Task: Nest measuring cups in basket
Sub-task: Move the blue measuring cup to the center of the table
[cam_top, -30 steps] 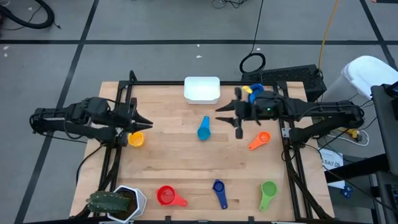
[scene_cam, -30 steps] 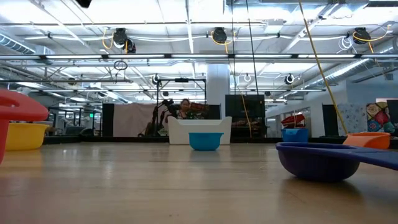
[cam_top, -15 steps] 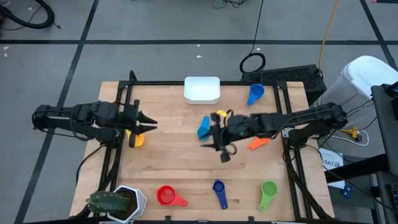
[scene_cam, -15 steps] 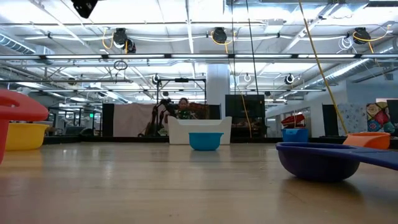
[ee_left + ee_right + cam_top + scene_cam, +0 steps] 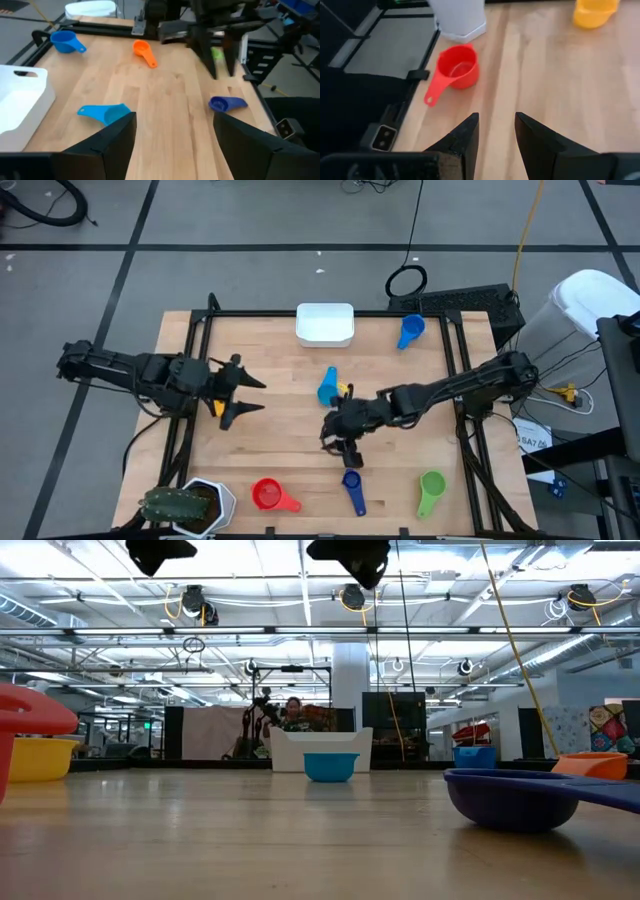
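The white basket (image 5: 325,325) stands at the table's far edge. Measuring cups lie scattered: blue (image 5: 410,330) far right, light blue (image 5: 328,387) in the middle, red (image 5: 268,495), dark blue (image 5: 352,488) and green (image 5: 431,488) along the near edge, orange (image 5: 144,50) under my right arm. My left gripper (image 5: 250,397) hovers open left of centre, over the yellow cup (image 5: 592,12). My right gripper (image 5: 337,442) hangs open with nothing between its fingers, mid-table just beyond the dark blue cup.
A white hexagonal pot with a green plant (image 5: 190,505) stands at the near left corner. A black frame (image 5: 200,330) runs along the table's sides and far edge. Bare wood lies between the light blue cup and the basket.
My right gripper has swung from the far right, by the blue cup, toward the near edge and the left, to mid-table by the dark blue cup. My left gripper has moved a little toward the table's right and opened wide. No cup has moved.
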### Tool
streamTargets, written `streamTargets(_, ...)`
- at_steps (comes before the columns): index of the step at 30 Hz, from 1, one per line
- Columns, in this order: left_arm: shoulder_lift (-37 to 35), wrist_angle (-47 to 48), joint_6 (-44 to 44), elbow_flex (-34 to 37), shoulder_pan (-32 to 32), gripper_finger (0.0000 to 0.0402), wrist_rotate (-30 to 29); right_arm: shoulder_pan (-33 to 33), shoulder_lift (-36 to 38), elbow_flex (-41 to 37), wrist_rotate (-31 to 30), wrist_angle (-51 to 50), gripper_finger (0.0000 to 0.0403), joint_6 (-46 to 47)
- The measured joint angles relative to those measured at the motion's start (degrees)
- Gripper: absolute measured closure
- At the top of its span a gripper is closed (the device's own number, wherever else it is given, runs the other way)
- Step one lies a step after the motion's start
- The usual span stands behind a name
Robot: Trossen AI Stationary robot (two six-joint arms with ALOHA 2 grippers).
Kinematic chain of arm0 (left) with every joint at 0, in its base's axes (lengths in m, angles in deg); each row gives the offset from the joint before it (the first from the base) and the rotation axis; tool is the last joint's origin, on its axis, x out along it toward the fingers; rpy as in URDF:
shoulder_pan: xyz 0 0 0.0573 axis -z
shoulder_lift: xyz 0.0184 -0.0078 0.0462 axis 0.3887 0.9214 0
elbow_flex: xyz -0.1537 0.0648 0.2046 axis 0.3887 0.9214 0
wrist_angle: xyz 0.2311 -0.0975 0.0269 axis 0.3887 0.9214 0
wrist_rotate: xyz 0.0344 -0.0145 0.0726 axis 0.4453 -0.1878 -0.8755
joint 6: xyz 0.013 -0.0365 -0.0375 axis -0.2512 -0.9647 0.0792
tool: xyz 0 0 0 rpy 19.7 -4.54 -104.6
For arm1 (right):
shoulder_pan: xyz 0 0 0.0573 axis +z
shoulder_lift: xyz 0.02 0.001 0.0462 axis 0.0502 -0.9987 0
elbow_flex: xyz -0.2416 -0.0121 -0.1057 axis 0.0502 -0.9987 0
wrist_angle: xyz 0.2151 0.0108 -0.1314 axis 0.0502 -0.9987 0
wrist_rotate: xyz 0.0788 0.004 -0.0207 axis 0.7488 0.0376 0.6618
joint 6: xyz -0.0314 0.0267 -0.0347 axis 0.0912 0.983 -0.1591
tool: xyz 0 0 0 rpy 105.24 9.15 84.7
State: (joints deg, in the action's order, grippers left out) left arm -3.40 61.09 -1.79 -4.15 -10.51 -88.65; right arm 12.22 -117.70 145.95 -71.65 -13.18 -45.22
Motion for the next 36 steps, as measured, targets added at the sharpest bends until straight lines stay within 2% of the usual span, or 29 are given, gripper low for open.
streamTargets(4,1.79,-0.45,-0.42,0.00,1.58,0.0131,-0.36,3.17,-1.33,0.00,-0.88,2.64,0.0282,0.27)
streamTargets(10,2.08,-1.41,-1.53,-0.99,7.47,0.0131,-0.38,8.73,-1.51,1.01,-9.41,7.63,0.0282,-6.31)
streamTargets(15,1.97,4.24,-5.83,-4.17,12.33,0.0131,-1.74,12.02,-3.33,6.29,-15.10,9.02,0.0282,-8.57)
streamTargets(21,2.53,9.11,-13.90,-4.52,18.92,0.0134,-2.57,14.23,-12.34,14.70,-17.15,9.11,0.0282,-6.35)
streamTargets(29,6.20,10.90,-18.61,-4.52,29.29,0.0194,-2.80,14.92,-24.51,25.11,-16.59,8.23,0.0282,-0.64)
streamTargets(36,7.83,11.15,-16.71,-4.52,31.66,0.0246,-4.48,13.33,-29.79,27.42,-14.87,8.41,0.0282,0.76)
